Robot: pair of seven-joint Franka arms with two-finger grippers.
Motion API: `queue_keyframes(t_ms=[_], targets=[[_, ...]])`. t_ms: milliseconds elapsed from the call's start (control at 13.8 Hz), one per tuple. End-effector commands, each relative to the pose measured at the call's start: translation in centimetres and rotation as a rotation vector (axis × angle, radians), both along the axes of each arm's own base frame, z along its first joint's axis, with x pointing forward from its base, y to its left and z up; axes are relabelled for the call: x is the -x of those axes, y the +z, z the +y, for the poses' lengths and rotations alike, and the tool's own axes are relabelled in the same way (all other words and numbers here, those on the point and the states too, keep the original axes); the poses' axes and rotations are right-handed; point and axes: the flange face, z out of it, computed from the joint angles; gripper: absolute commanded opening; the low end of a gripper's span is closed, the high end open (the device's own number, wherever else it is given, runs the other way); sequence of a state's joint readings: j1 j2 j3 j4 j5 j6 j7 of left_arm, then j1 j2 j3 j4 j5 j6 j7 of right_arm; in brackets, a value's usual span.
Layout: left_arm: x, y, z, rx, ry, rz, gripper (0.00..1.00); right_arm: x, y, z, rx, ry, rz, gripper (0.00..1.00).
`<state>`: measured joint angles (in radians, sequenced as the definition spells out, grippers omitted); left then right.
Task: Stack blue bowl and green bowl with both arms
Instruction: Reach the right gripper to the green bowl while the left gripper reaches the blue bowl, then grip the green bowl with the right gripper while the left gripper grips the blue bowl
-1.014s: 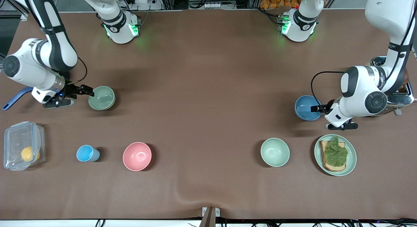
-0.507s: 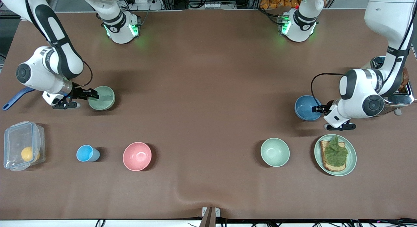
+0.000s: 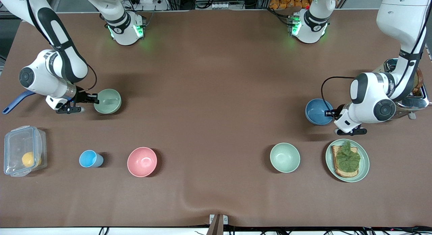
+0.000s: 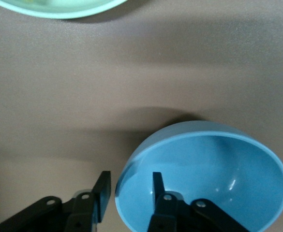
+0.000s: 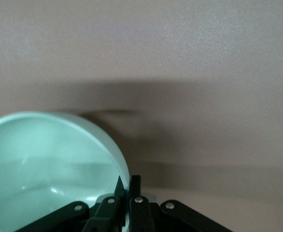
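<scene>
The round, pale sage-green bowl (image 3: 107,101) is sitting mouth-up in the left-middle of the frame, toward the right arm's end of the brown table (image 3: 216,93); being round, it is showing no long axis, only its opening facing straight up. The right gripper (image 3: 95,100) is pinching that bowl's rim on the side toward the frame's left edge; in the right wrist view its black fingers (image 5: 135,193) are drawn narrow, one inside the wall and one outside, closed on the rim of the sage-green bowl (image 5: 49,164).

The round, matte mid-blue bowl (image 3: 317,111) is resting mouth-up in the right-middle of the frame, toward the left arm's end, just beside a shiny metal toaster (image 3: 410,93); it too is opening straight upward. The left gripper (image 3: 329,112) is straddling its rim; in the left wrist view one finger (image 4: 157,186) is standing inside the blue bowl (image 4: 204,174) and the other outside, with a visible gap between the outer finger and the wall, so the jaws are standing parted and not clamping.

Lower in the frame a mintier green bowl (image 3: 285,157), a green plate with toast (image 3: 347,160), a pink bowl (image 3: 142,161) and a small light-blue cup (image 3: 89,158) are lying in a row.
</scene>
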<state>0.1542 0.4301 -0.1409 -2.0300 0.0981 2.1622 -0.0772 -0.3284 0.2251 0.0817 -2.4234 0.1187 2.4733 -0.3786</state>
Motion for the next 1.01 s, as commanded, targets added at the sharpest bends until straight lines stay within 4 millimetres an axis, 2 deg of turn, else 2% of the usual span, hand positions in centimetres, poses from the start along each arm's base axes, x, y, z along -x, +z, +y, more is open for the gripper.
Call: queue_keyframes(t_ms=[0, 362, 652, 941], targets=[[-0.3, -0.3, -0.2, -0.012, -0.013, -0.016, 0.0, 0.0, 0.4, -0.3, -0.022, -0.002, 0.006, 0.0], [-0.9, -0.4, -0.2, -0.009, -0.013, -0.025, 0.0, -0.1, 0.6, -0.3, -0.028, -0.001, 0.018, 0.0], [-1.3, 0.1, -1.3, -0.018, 0.013, -0.035, 0.0, 0.0, 0.6, -0.4, -0.029, -0.003, 0.02, 0.0], [-1.8, 0.7, -2.6, -0.026, 0.041, -0.046, 0.0, -0.7, 1.8, 0.5, -0.037, -0.04, 0.061, 0.0]])
